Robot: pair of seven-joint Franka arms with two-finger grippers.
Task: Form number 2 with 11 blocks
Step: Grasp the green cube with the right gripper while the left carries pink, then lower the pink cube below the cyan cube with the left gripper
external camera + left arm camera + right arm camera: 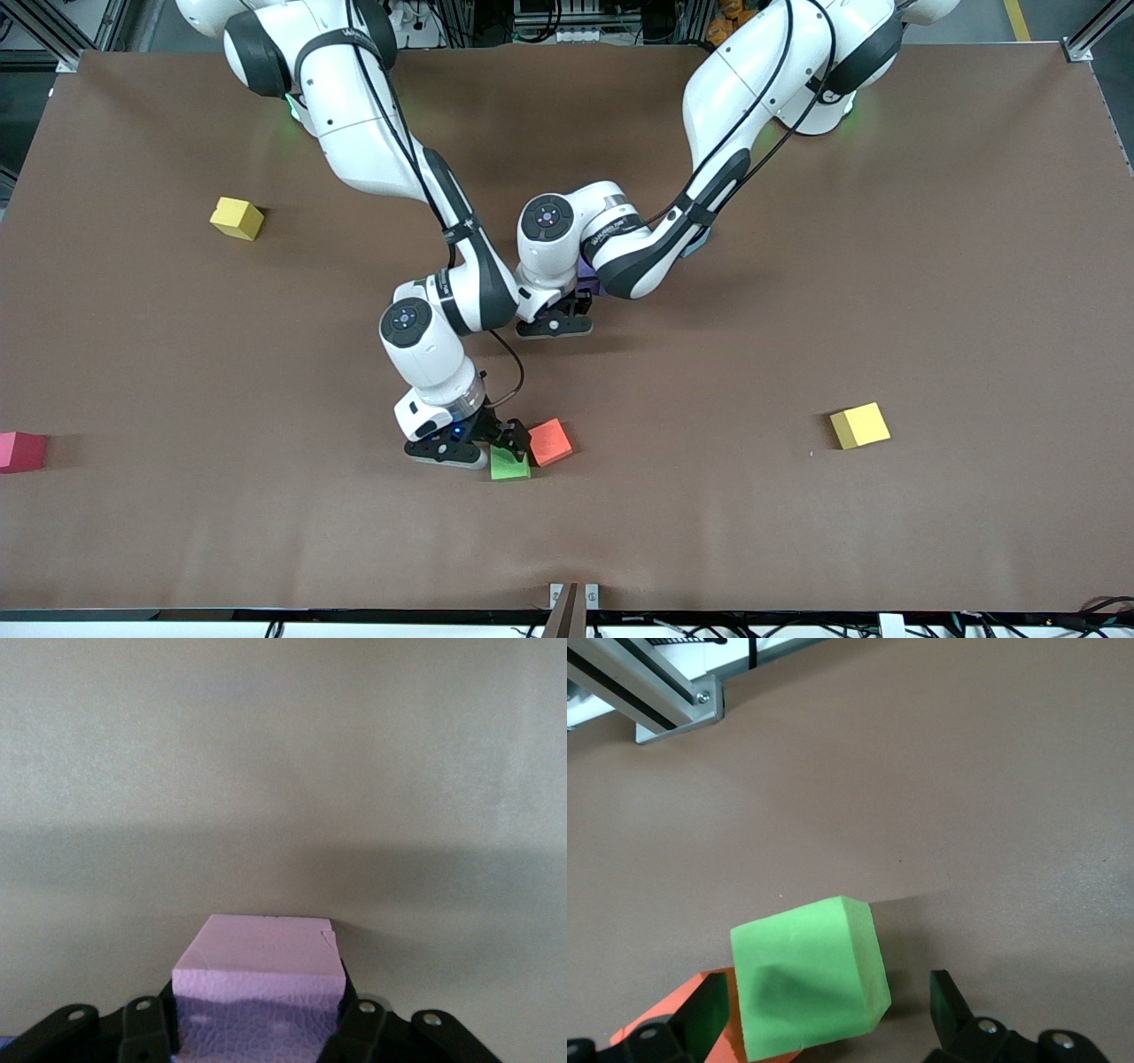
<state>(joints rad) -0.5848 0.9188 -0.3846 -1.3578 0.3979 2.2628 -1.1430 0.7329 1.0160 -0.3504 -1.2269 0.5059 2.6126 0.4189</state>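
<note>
The right gripper [507,447] is hanging low over the green block [510,464], with its fingers spread wide, one on each side of it, not squeezing yet. The green block is sitting on the table [797,292], touching the orange-red block [550,441], which lies at about two o'clock from it. Both are nearer the front camera than most other blocks.

The left gripper [556,317] is closed on a purple block [257,979] near the middle of the table. The front view is hiding most of that block under the arm, so I cannot tell if it is resting on the table or lifted a bit.

No number 2 is showing yet, so the job looks like it is only starting. The step in hand seems to be picking up the green block. Next, the fingers need to close on it and lift it straight up, and one finger has to slip in beside the orange-red block without pushing it.

Two yellow blocks are lying well apart, one [237,218] at ten o'clock and one [859,425] at three o'clock from the green block. A pink block [21,451] is sitting right at the front view's left edge, at nine o'clock. The middle of the table is giving lots of room for building.
</note>
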